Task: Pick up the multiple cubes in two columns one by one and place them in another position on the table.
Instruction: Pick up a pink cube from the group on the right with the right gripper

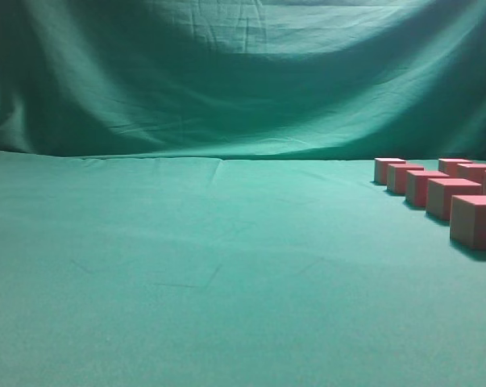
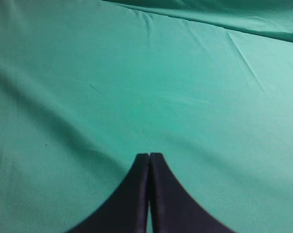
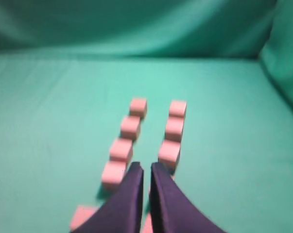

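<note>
Reddish-pink cubes [image 1: 418, 187] stand in two columns at the far right of the green table [image 1: 186, 258]; the right column [image 1: 476, 171] runs partly off the frame. In the right wrist view the left column [image 3: 121, 149] and the right column [image 3: 174, 128] stretch away from me. My right gripper [image 3: 146, 167] hovers over the near end of the lane between them, its jaws drawn together to a thin slit with nothing in it. My left gripper [image 2: 149, 156] is shut and empty over bare cloth [image 2: 136, 87]. Neither gripper shows in the exterior view.
A wrinkled green cloth backdrop [image 1: 243, 81] hangs behind the table. It folds forward at the right edge [image 3: 284, 63] close to the cubes. Bare green cloth covers the left and middle of the table.
</note>
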Robot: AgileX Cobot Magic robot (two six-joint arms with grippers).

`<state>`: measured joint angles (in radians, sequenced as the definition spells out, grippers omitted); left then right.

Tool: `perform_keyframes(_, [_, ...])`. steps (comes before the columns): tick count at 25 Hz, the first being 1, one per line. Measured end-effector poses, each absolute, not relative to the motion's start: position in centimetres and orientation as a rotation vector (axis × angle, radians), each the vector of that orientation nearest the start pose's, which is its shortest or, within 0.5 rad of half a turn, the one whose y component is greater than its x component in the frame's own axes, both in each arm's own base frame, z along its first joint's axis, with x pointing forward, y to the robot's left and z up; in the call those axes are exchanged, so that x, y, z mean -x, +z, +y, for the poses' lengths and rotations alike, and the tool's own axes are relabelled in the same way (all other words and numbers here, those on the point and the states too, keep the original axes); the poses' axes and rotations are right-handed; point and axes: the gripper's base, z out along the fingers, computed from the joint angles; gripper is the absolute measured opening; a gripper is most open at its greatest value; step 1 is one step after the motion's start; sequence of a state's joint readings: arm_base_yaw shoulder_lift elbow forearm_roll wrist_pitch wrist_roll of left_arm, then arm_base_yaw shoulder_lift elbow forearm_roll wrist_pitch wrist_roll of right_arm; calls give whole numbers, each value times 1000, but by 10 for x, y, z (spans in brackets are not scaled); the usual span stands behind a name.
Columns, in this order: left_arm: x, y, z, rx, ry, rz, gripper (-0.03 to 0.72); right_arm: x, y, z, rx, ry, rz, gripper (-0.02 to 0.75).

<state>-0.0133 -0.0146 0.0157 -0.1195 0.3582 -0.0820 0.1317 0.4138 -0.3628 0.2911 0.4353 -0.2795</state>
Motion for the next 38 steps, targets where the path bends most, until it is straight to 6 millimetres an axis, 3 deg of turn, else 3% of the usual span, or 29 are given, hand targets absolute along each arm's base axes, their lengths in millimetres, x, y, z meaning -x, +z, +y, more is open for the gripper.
perform_keyframes(5, [-53, 177, -5, 137, -184, 1839, 0, -101, 271, 30, 414, 189, 2189, 47])
perform_keyframes(6, [-53, 177, -5, 137, -184, 1839, 0, -104, 274, 31, 435, 202, 2239, 0])
perform_keyframes(10, [-53, 177, -5, 137, -184, 1839, 0, -121, 285, 37, 463, 273, 2433, 0])
perform_keyframes(16, [-53, 177, -5, 137, -184, 1839, 0, -138, 288, 59, 579, 351, 2531, 0])
perform_keyframes(26, [-53, 177, -5, 137, -184, 1839, 0, -168, 243, 103, 627, 193, 2755, 0])
perform_keyframes(34, [-53, 177, -5, 137, -184, 1839, 0, -206, 225, 125, 587, 75, 2790, 0])
perform_keyframes(35, [-53, 177, -5, 137, -184, 1839, 0, -210, 222, 127, 585, 77, 2787, 47])
perform_keyframes(36, [-53, 177, -5, 137, -184, 1839, 0, -213, 218, 129, 586, 77, 2782, 47])
perform_keyframes(38, [-53, 177, -5, 137, -184, 1839, 0, -217, 213, 132, 585, 83, 2772, 170])
